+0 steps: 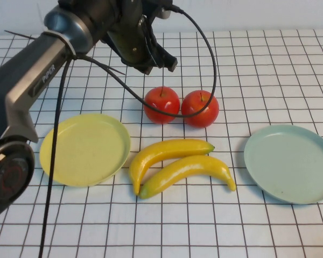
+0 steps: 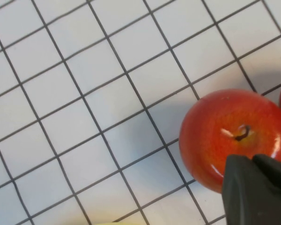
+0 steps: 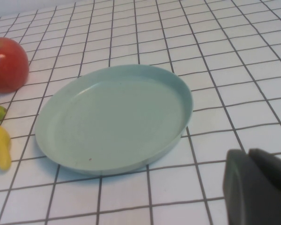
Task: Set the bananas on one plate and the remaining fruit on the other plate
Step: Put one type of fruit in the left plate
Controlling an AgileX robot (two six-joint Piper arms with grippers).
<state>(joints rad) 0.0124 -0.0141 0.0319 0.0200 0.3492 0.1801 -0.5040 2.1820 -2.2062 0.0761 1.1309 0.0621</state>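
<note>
We count two apples, two bananas and two plates on the gridded table (image 1: 269,64). The left apple (image 1: 161,104) and the right apple (image 1: 200,107) sit side by side, touching or almost touching, beyond the bananas. The upper banana (image 1: 164,153) and the lower banana (image 1: 188,171) lie close together in the middle of the table, both roughly crosswise, with their greenish tips showing. The yellow plate (image 1: 62,161) lies to the left of the bananas, just beside them, and holds nothing. The blue-green plate (image 1: 312,183) lies to the right, a little apart from the lower banana, and also holds nothing.

Our left tool (image 1: 151,51) hangs above the table just behind the left apple, on the far side from us, with its dark cable looping down across the apples. In the left wrist view the apple (image 2: 232,133) appears from above with its stem up, and a dark finger (image 2: 253,192) shows at the edge in front of it; the left tool is closed.

Our right tool does not appear in the high view. Its wrist view shows the blue-green plate (image 3: 61,150) close below, one apple (image 3: 7,63) and banana ends (image 3: 0,145) at the edge, and one dark finger (image 3: 255,187); it is closed too.
</note>
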